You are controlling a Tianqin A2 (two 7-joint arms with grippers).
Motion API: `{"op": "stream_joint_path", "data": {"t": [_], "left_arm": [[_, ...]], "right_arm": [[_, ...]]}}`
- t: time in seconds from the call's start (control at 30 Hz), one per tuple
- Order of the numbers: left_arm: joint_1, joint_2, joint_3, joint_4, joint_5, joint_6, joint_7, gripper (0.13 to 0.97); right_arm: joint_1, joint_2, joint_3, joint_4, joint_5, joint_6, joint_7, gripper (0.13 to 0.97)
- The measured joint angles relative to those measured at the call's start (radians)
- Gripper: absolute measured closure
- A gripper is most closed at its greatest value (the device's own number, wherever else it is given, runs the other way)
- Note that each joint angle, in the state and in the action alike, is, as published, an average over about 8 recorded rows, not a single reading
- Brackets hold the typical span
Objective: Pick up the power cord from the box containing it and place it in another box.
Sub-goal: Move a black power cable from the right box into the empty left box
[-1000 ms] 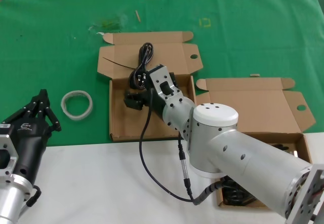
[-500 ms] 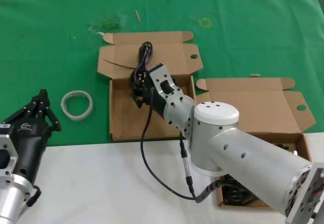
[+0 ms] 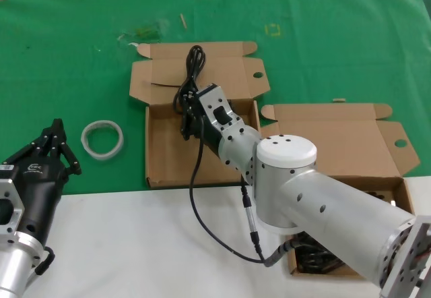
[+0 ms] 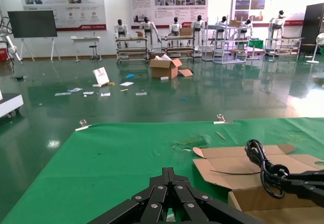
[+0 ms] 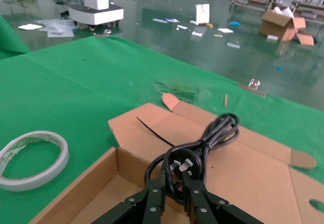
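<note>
We hold power cord [image 3: 189,82] clamped in right gripper [image 3: 190,114] over left box [image 3: 161,170]; release next. Left gripper [image 3: 50,151] parked, closed.

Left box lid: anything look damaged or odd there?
No. The box has a lid with a thin dark tie end sticking out over it from the power cord. The right end effector grips the power cord over it.

Right arm: reaches from lower right of the head view toward centre.
Right end effector [image 3: 186,112]: fingers clamped on the power cord [image 3: 190,75].
Left end effector [image 3: 57,143]: parked lower left, fingers together.
</note>
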Motion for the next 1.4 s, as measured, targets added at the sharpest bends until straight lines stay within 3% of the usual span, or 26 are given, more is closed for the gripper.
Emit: {"op": "stream_joint_path", "data": {"t": [0.17, 0.47, 0.6, 0.83, 1.1, 1.23, 1.4], "left_arm": [[0.000, 0.000, 0.000, 0.000, 0.000, 0.000, 0.000, 0.957], [0.000, 0.000, 0.000, 0.000, 0.000, 0.000, 0.000, 0.957], [0.000, 0.000, 0.000, 0.000, 0.000, 0.000, 0.000, 0.957], [0.000, 0.000, 0.000, 0.000, 0.000, 0.000, 0.000, 0.957], [0.000, 0.000, 0.000, 0.000, 0.000, 0.000, 0.000, 0.957], [0.000, 0.000, 0.000, 0.000, 0.000, 0.000, 0.000, 0.957], [0.000, 0.000, 0.000, 0.000, 0.000, 0.000, 0.000, 0.957]], "right_arm": [[-0.005, 0.000, 0.000, 0.002, -0.138, 0.003, 0.107, 0.906], [-0.041, 0.001, 0.014, 0.000, -0.490, 0.043, 0.416, 0.936], [-0.090, 0.023, 0.070, 0.054, -0.597, 0.054, 0.464, 0.946], [-0.224, 0.158, 0.159, 0.318, -0.586, 0.062, 0.358, 0.946], [-0.363, 0.387, 0.160, 0.647, -0.498, 0.052, 0.255, 0.946], [-0.414, 0.464, 0.174, 0.719, -0.498, 0.011, 0.238, 0.946], [-0.466, 0.481, 0.251, 0.714, -0.561, -0.081, 0.233, 0.946]]}}
